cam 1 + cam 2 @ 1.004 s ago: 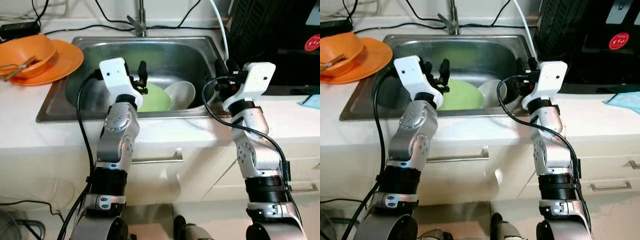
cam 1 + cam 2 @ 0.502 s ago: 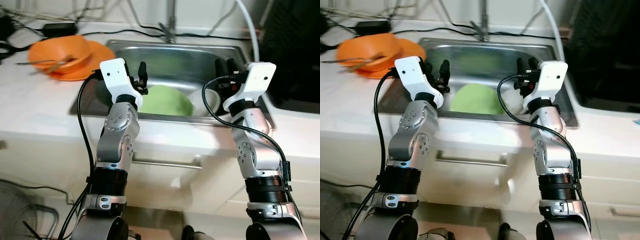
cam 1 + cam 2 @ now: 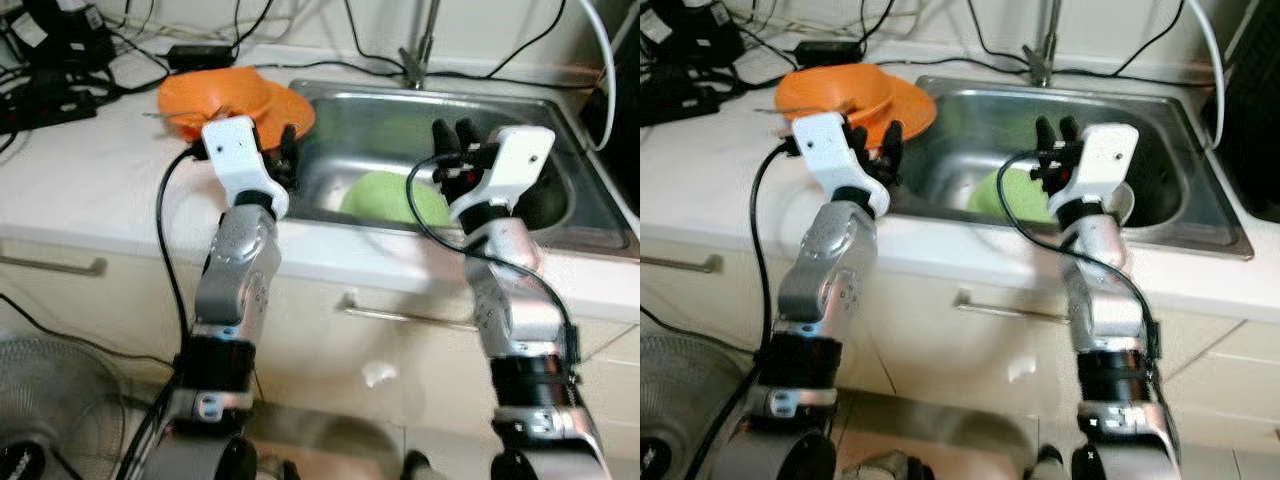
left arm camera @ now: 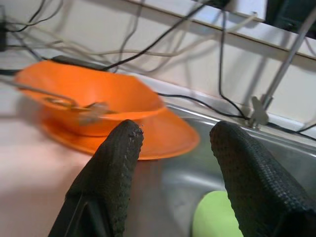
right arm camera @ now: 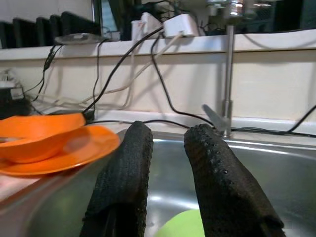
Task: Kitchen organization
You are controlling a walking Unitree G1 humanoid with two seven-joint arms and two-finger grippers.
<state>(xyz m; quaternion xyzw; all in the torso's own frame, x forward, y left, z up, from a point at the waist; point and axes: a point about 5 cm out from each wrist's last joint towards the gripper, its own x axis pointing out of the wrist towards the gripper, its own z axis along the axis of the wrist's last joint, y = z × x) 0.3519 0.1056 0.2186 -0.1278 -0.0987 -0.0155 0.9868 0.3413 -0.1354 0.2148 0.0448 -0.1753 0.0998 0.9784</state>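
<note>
Here, both grippers' fingers, left (image 3: 281, 150) and right (image 3: 452, 139), hang released above the sink (image 3: 560, 215); no legible writing.

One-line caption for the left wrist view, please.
Open left claw faces an orange bowl stacked on an orange plate beside the steel sink, green plate below.

Both arms are brushed silver metal, chunky rounded segments with black bands around the joints lower down. Each wrist is capped with a blocky white housing, and the left gripper (image 3: 280, 158) and right gripper (image 3: 452, 140) each have two long black fingers (image 4: 114, 168) with a pebbly, textured rubber surface. A black cable loops loosely along each arm up to the white housing.
</note>
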